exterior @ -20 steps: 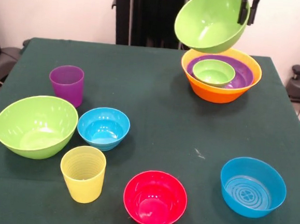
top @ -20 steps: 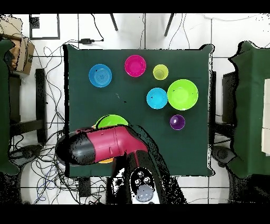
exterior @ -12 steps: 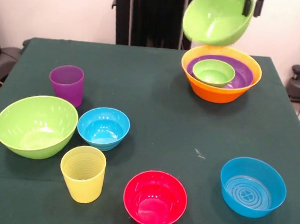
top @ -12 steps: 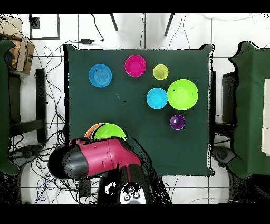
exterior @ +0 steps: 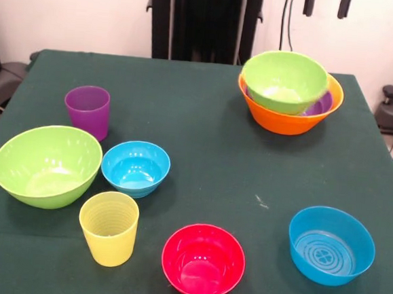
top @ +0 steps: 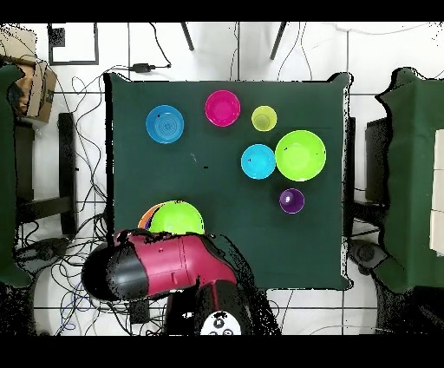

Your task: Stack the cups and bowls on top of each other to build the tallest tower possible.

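Up at the top edge of my front view, the end effector [exterior: 326,5] shows two fingertips spread apart, holding nothing. On the green counter [exterior: 223,156], the tower [exterior: 290,93] is an orange bowl [exterior: 280,119] with a lime green bowl [exterior: 284,80] seated in it and a purple rim [exterior: 324,104] peeking out. I see another lime bowl [exterior: 47,165] at front left, then two blue bowls [exterior: 331,245] [exterior: 135,167], a pink-red bowl [exterior: 203,260], a yellow cup [exterior: 108,227] and a purple cup [exterior: 87,111].

Lighting's bright and even from above, everything's in focus. Soft shadows sit under the bowls [exterior: 202,260], whose glossy insides show small glare spots.
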You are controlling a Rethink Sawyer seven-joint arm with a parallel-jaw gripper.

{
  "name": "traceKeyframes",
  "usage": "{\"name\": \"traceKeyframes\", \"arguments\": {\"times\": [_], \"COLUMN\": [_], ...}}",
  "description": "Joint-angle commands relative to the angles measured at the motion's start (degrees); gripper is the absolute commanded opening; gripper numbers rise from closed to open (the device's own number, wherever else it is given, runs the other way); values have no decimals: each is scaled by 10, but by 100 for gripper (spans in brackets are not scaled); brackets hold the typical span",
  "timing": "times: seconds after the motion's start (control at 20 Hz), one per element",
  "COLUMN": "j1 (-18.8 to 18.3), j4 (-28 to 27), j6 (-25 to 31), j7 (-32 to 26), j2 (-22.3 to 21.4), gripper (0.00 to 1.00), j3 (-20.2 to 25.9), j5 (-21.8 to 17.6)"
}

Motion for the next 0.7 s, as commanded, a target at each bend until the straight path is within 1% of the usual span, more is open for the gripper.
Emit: {"name": "traceKeyframes", "arguments": {"times": [0.05,0.25,0.35,0.7], "j1": [41,60,70,73], "j4": [-10,-37,-44,-87], "j6": [4,28,26,20], "j7": [114,116,116,96], "j2": [18,22,28,68], "gripper": [100,100,100,100], "j3": [-25,-38,-45,-54], "j5": [10,13,15,14]}}
